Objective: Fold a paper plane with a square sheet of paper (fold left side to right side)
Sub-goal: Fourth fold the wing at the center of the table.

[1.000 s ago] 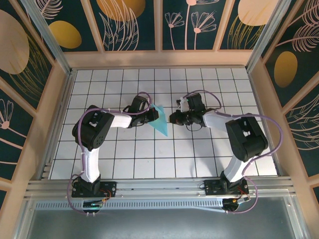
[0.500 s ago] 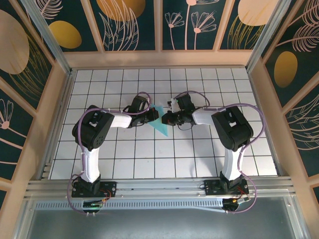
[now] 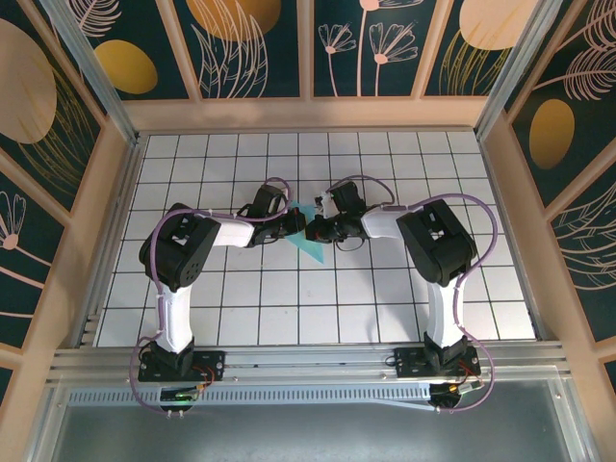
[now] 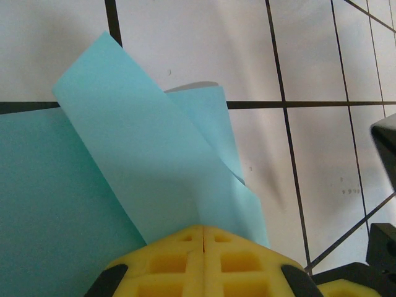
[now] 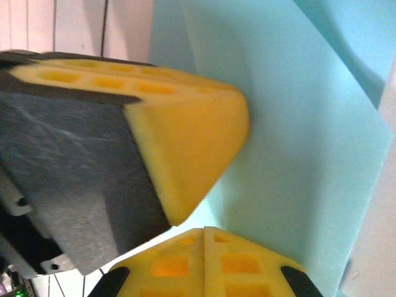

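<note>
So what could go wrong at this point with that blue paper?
The left gripper and right gripper are shut and very close together over the paper, so they could bump. One flap stands up curved rather than flat; it might spring back or crease crooked. Thin paper under pressing fingertips might also slide or wrinkle.

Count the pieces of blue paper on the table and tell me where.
1. One turquoise sheet, partly folded, lies near the middle of the table; its raised flap runs into the shut left fingers. Another could hide under it.
</note>
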Controlling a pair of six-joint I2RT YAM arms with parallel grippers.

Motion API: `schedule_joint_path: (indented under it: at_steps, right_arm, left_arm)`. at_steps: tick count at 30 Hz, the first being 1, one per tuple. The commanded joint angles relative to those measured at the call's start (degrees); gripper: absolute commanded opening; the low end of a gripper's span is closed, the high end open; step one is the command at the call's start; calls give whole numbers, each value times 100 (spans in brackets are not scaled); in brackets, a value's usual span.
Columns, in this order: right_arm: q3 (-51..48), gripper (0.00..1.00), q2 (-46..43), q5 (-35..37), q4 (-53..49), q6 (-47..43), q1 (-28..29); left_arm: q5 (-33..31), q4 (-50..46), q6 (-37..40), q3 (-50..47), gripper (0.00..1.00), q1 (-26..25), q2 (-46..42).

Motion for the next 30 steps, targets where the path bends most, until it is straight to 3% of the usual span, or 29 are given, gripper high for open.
schedule_joint_path:
  at_steps: [1,23,30]
  right_arm:
    - [111,0,125,164,-334,-197,70]
    - [-865,0,-822,-115,-1112,-455,276]
    - [-1309,0,-1377,-58,-1302,-481,284]
  left_arm:
    - [-232,-504,-9,-160,0,34,294]
    - [-430,-764,25,-33,0,34,317]
    - [-226,-738,24,48,0,34,144]
